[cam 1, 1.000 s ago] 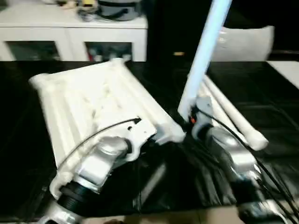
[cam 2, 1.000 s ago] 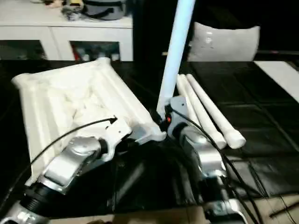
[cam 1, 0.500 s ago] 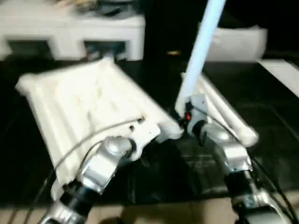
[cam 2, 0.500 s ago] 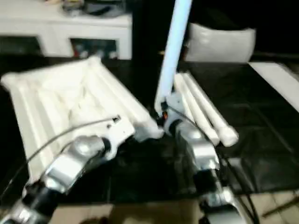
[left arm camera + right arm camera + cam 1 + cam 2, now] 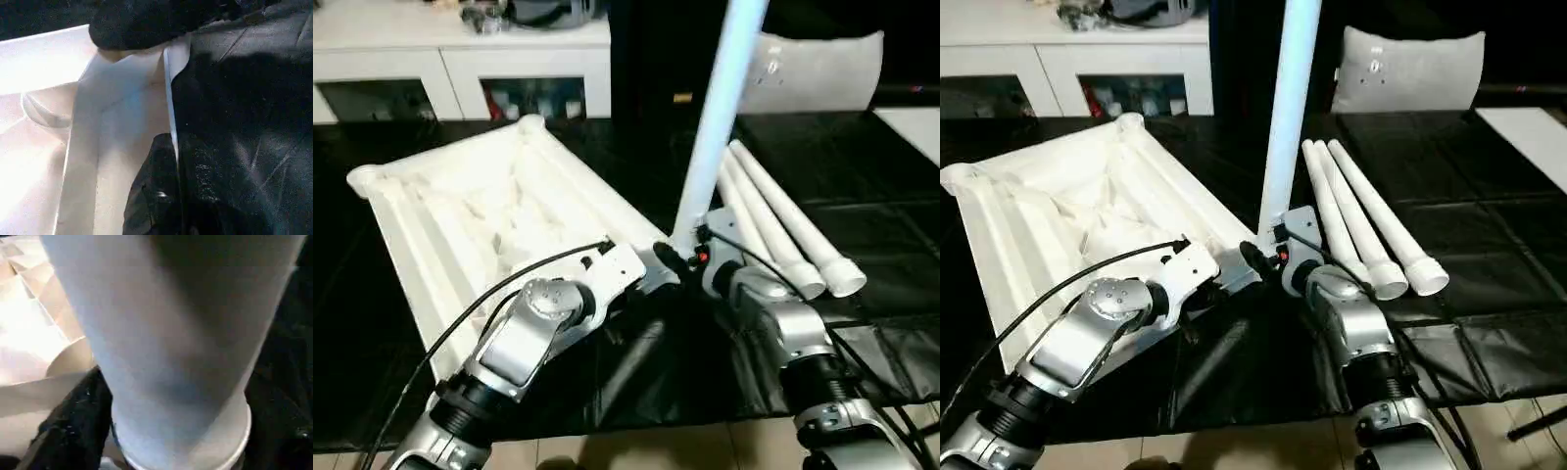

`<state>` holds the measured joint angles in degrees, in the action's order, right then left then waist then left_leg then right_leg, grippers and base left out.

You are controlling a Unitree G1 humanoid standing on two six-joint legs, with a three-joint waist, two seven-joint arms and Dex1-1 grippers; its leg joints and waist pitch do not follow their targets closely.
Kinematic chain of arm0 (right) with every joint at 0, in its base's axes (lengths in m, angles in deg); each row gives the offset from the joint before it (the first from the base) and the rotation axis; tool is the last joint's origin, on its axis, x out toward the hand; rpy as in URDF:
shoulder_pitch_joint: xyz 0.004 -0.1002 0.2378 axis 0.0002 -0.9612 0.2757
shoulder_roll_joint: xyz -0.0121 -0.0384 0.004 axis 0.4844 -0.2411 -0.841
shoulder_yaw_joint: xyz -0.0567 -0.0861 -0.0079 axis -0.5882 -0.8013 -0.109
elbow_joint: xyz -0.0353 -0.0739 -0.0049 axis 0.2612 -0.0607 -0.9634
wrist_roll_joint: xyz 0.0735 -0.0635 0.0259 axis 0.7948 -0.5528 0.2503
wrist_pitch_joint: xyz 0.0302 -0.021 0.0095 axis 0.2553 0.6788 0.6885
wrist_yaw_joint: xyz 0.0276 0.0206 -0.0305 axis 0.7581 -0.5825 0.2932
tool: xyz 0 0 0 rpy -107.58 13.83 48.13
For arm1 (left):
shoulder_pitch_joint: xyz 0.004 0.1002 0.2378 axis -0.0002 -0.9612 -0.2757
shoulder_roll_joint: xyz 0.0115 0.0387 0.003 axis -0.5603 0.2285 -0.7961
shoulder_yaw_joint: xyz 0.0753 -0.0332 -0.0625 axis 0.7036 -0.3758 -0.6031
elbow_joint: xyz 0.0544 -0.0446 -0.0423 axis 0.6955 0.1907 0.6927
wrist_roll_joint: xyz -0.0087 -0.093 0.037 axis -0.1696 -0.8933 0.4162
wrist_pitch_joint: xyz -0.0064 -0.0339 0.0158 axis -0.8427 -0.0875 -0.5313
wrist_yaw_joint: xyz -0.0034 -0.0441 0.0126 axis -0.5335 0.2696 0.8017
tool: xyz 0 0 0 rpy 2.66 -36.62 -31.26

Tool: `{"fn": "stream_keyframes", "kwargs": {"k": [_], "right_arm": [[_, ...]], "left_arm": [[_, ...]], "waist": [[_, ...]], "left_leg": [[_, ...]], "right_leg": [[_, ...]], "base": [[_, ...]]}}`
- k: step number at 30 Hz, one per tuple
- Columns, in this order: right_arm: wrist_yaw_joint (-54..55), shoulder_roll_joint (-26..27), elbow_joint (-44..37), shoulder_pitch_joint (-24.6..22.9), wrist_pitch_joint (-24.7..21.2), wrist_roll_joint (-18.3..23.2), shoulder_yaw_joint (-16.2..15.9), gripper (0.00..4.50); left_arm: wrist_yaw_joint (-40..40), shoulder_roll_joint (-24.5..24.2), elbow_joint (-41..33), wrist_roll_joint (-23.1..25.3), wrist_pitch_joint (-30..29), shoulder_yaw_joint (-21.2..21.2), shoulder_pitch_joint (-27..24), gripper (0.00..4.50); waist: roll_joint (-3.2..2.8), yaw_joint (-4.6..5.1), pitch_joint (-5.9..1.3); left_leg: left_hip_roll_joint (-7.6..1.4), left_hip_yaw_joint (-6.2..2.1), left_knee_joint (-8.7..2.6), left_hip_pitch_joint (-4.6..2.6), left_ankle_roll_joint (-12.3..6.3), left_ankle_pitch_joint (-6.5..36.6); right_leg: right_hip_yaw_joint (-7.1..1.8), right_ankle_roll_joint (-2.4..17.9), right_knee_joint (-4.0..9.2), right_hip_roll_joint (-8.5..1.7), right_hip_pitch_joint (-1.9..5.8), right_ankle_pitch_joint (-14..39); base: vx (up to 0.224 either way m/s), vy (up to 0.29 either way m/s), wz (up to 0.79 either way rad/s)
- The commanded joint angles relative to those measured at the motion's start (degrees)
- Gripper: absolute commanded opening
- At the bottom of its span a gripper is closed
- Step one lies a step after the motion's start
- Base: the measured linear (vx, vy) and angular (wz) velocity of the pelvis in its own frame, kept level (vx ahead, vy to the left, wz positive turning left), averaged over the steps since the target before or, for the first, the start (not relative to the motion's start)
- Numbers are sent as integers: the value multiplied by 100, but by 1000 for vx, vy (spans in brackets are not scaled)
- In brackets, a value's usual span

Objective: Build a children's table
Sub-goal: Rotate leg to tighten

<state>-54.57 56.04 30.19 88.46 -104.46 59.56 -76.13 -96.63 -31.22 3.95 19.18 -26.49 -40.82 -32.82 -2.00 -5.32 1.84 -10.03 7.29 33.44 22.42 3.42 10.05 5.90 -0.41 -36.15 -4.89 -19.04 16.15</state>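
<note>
— Black cloth covers the bench, I see. What holds what on it?

— My table top lies on it upside down, ribbed underside up like a shallow tray, with nothing loose in it. The corner socket nearest me has the upright leg standing in it. Beyond the upright leg stands a white cabinet with small things behind its glass doors, too small to name, and a grey cushion sits off to its right.

— And the other legs?

— The three spare legs lie side by side on the cloth, just to the right of the upright leg, wide ends towards me.

— How are your arms placed?

— Both forearms reach forward and meet near the upright leg's foot. My right gripper sits at that foot with its fingers spread to either side, not clamped. My left gripper is just left of the upright leg, at the top's near rim, fingers pressed together. I cannot tell whether the thin rim wall is caught between them.

— Do the wrist views add anything?

— My right wrist shows one black finger right beside the leg's foot, and the socket's collar around it. My left wrist shows a finger lying along the rim's thin edge.
</note>
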Motion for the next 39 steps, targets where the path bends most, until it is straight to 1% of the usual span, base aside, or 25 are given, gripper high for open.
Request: {"fn": "stream_keyframes", "kwargs": {"k": [1,2,3,4,5,7,8,9,12,14,15,17,18,20,21,23,25,26,27,29,30,33,35,38,39], "right_arm": [[-188,-82,63,-260,-173,18,-95,394],[-323,-157,-71,-365,-157,53,-111,400],[-354,-172,-92,-384,-151,60,-112,400],[-484,-232,-185,-462,-102,94,-111,422],[-732,-344,-399,-611,-9,191,-88,431],[-1020,-521,-685,-778,75,253,-86,437],[-1064,-555,-735,-804,83,257,-89,444],[-1137,-623,-820,-847,103,268,-84,444],[-1289,-777,-993,-921,119,284,-65,444],[-1500,-1003,-1253,-1019,155,288,-63,444],[-1630,-1102,-1387,-1061,147,343,-52,444],[-1857,-1274,-1607,-1133,144,442,-28,444],[-1977,-1373,-1712,-1162,155,481,-15,444],[-2081,-1466,-1785,-1174,177,504,-1,444],[-2296,-1640,-1858,-1160,222,529,11,444],[-2439,-1754,-1880,-1139,282,502,-4,444],[-2555,-1859,-1890,-1121,355,435,-62,444],[-2666,-2017,-1887,-1097,550,239,-202,444],[-2755,-2106,-1891,-1086,631,166,-285,444],[-2882,-2206,-1901,-1079,725,98,-388,444],[-3126,-2314,-1913,-1075,837,67,-518,444],[-3301,-2357,-1892,-1060,919,70,-578,444],[-3372,-2328,-1793,-1015,957,109,-575,444],[-3446,-2315,-1723,-979,1015,146,-595,444],[-3477,-2312,-1705,-969,1036,162,-602,416]], "left_arm": [[-26,-66,37,69,199,6,167,0],[-43,-112,84,79,281,15,174,0],[-47,-121,94,80,298,19,177,0],[-64,-151,131,72,347,25,183,0],[-125,-195,185,53,421,39,186,0],[-250,-252,241,24,515,65,186,0],[-276,-264,252,20,534,71,187,0],[-338,-293,273,13,591,90,192,0],[-449,-372,355,11,699,124,208,0],[-583,-492,480,40,826,179,230,0],[-656,-545,515,51,907,210,227,0],[-794,-623,564,40,1045,251,216,0],[-885,-665,580,20,1117,271,207,0],[-986,-711,585,0,1194,296,198,0],[-1242,-838,599,-21,1416,394,184,0],[-1376,-915,633,-14,1520,449,190,0],[-1507,-955,667,-50,1626,466,202,0],[-1669,-1021,693,-71,1791,498,225,0],[-1777,-1053,714,-94,1890,511,239,0],[-1922,-1096,733,-119,2028,530,257,0],[-2196,-1178,709,-183,2198,573,271,0],[-2414,-1263,687,-206,2343,635,293,0],[-2644,-1333,641,-252,2390,690,298,0],[-2785,-1360,631,-281,2479,708,297,0],[-2820,-1365,629,-291,2496,709,296,0]], "waist": [[4,26,-286],[13,21,-268],[8,15,-271],[-5,20,-264],[-3,20,-256],[15,8,-255],[21,12,-255],[22,24,-249],[14,22,-256],[22,10,-262],[14,11,-265],[18,6,-263],[-4,4,-267],[11,1,-275],[15,6,-269],[14,-1,-274],[4,2,-272],[12,-13,-273],[41,-11,-270],[28,-23,-273],[43,-31,-277],[31,-43,-287],[45,-70,-291],[45,-78,-291],[41,-80,-291]], "left_leg": [[-289,-47,-380,-75,-288,211],[-298,-35,-402,-71,-298,508],[-312,-34,-409,-85,-280,559],[-315,-33,-417,-83,-272,620],[-325,-23,-428,-85,-228,734],[-333,-13,-424,-94,-243,778],[-330,-7,-423,-87,-260,766],[-323,-1,-425,-77,-276,718],[-312,20,-397,-88,-327,670],[-313,26,-378,-87,-397,553],[-308,25,-365,-83,-450,457],[-316,28,-358,-89,-514,433],[-318,25,-348,-89,-549,428],[-316,27,-335,-89,-605,378],[-313,31,-334,-86,-633,360],[-320,30,-329,-89,-656,381],[-328,36,-327,-99,-651,400],[-323,35,-319,-92,-647,408],[-322,44,-319,-94,-652,408],[-319,46,-309,-92,-677,340],[-320,45,-300,-93,-720,340],[-327,49,-285,-98,-798,263],[-336,51,-273,-106,-881,149],[-339,56,-271,-106,-880,197],[-342,54,-272,-105,-874,209]], "right_leg": [[-305,1189,365,-385,177,-1535],[-326,1170,402,-407,185,-1201],[-331,1164,404,-411,179,-1129],[-334,1166,406,-409,171,-1063],[-341,1150,420,-413,172,-912],[-351,1129,433,-418,169,-888],[-354,1118,432,-413,181,-908],[-353,1148,423,-410,173,-942],[-361,1250,433,-412,160,-911],[-365,1269,418,-413,165,-1039],[-362,1279,399,-404,163,-1124],[-364,1285,400,-407,163,-1167],[-365,1304,395,-411,163,-1221],[-360,1336,380,-406,163,-1328],[-358,1374,379,-405,160,-1327],[-356,1397,375,-405,161,-1259],[-358,1455,371,-402,145,-1214],[-352,1487,371,-405,151,-1161],[-355,1481,381,-402,152,-1139],[-360,1491,363,-407,155,-1168],[-357,1507,361,-410,152,-1178],[-362,1543,340,-413,148,-1257],[-360,1603,314,-410,136,-1310],[-360,1627,315,-415,133,-1196],[-360,1628,313,-419,135,-1184]], "base": [[0,0,0],[0,0,0],[0,0,0],[0,0,0],[0,0,0],[0,0,0],[0,0,0],[0,0,0],[0,0,0],[0,0,0],[0,0,0],[0,0,0],[0,0,0],[0,0,0],[0,0,0],[0,0,0],[0,0,0],[0,0,0],[0,0,0],[0,0,0],[0,0,0],[0,0,0],[0,0,0],[0,0,0],[0,0,0]]}}
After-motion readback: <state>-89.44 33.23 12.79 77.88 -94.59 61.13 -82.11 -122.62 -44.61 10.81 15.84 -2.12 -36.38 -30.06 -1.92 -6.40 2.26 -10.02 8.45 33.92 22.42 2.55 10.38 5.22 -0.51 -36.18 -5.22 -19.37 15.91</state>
